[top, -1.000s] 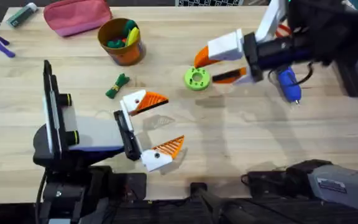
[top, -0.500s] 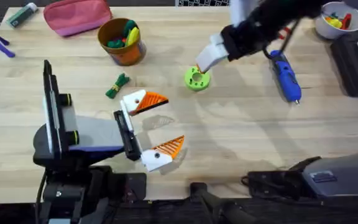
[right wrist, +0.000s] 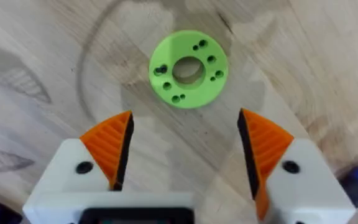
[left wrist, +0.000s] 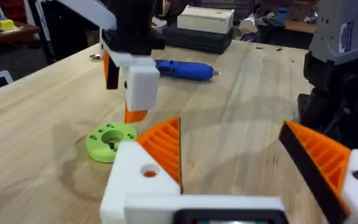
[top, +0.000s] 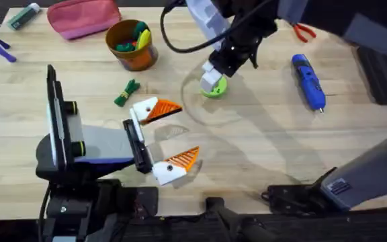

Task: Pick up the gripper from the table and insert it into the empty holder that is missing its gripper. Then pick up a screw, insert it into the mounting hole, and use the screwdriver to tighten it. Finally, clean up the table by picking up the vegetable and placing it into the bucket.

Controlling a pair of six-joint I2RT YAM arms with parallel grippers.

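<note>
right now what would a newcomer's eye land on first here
Probably the right gripper, fingers open, hanging straight over the green disc at mid-table. Next, the left gripper resting open near the front edge, orange pads spread. Then the blue screwdriver lying off to the right, and the bucket at the back left.

Disc (top: 213,87) mid-table, right gripper (top: 211,75) directly above it. Screwdriver (top: 308,82) well right of disc. Bucket (top: 131,44) far-left of disc, pouch (top: 82,17) behind bucket. Vegetable (top: 126,93) between bucket and left gripper (top: 170,134) (near front edge).
</note>
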